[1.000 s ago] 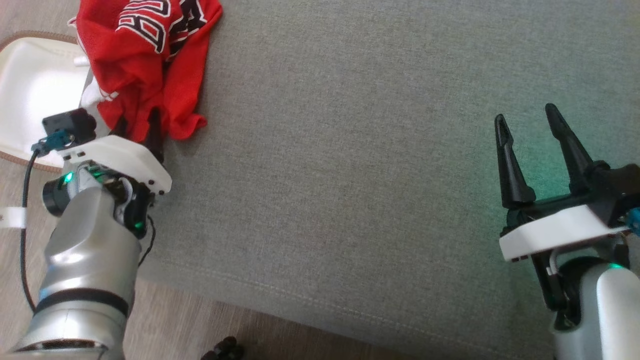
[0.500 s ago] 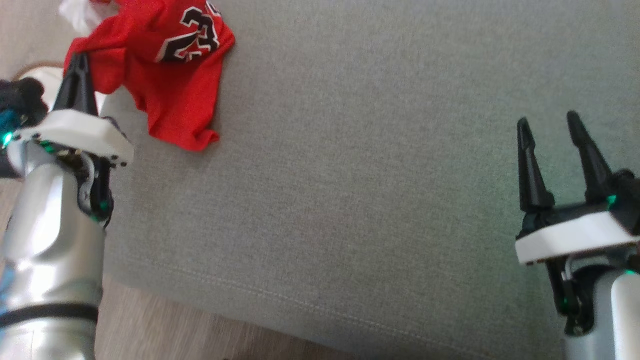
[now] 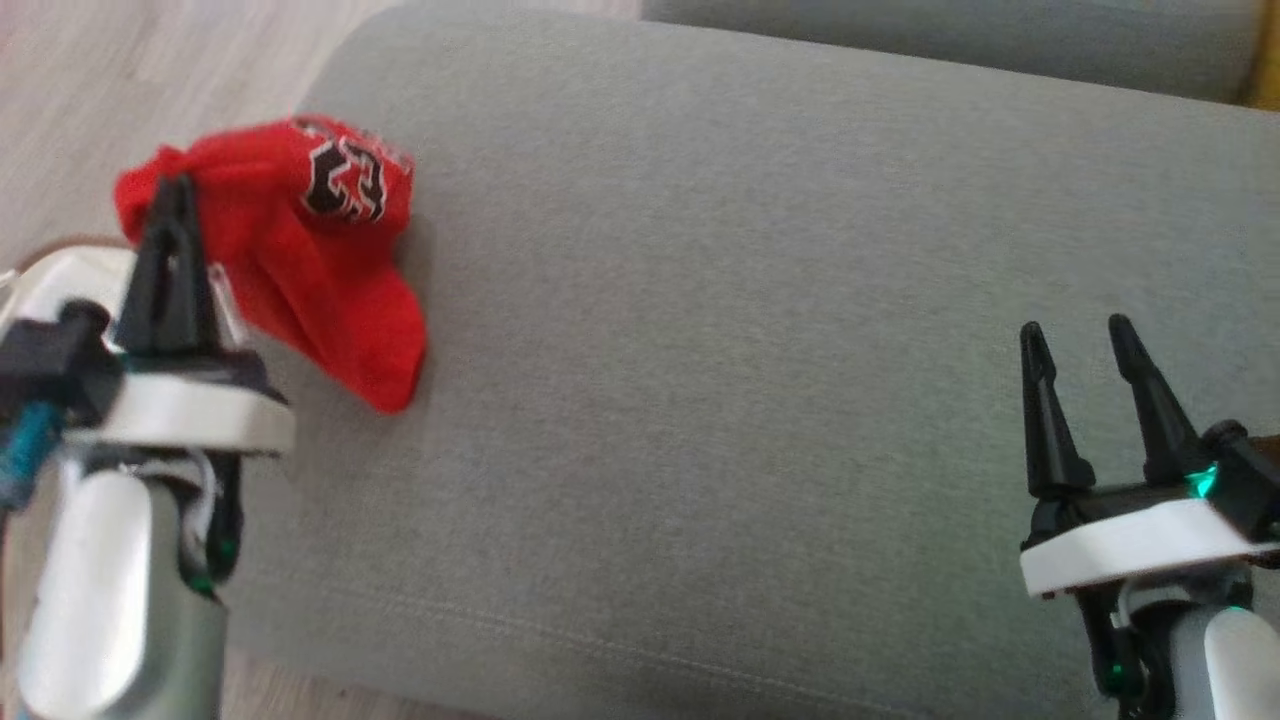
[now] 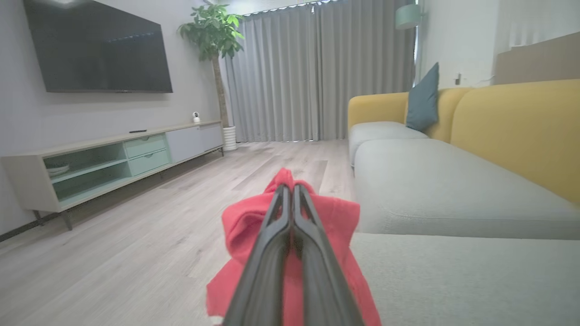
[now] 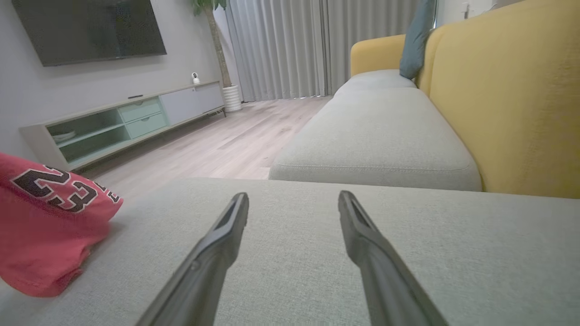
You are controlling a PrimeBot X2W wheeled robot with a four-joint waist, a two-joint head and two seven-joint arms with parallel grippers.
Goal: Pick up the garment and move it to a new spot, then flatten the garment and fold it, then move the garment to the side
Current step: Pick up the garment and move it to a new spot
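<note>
The red garment (image 3: 310, 290) hangs bunched from the tips of the left end effector (image 3: 176, 200), which is clamped on its top. Its length slants to that end effector's right, down onto the sofa cushion (image 3: 760, 380). The right end effector (image 3: 1075, 330), fingers apart and empty, is well apart to the right.

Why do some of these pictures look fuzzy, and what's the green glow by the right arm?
Head view: the left tool and red jersey look smeared, probably motion blur; a green light on the right tool faintly tints the grey sofa cushion. Left wrist view: the shut fingers are soft, close to the lens. Right wrist view: crisper, the jersey's number reads clearly.
</note>
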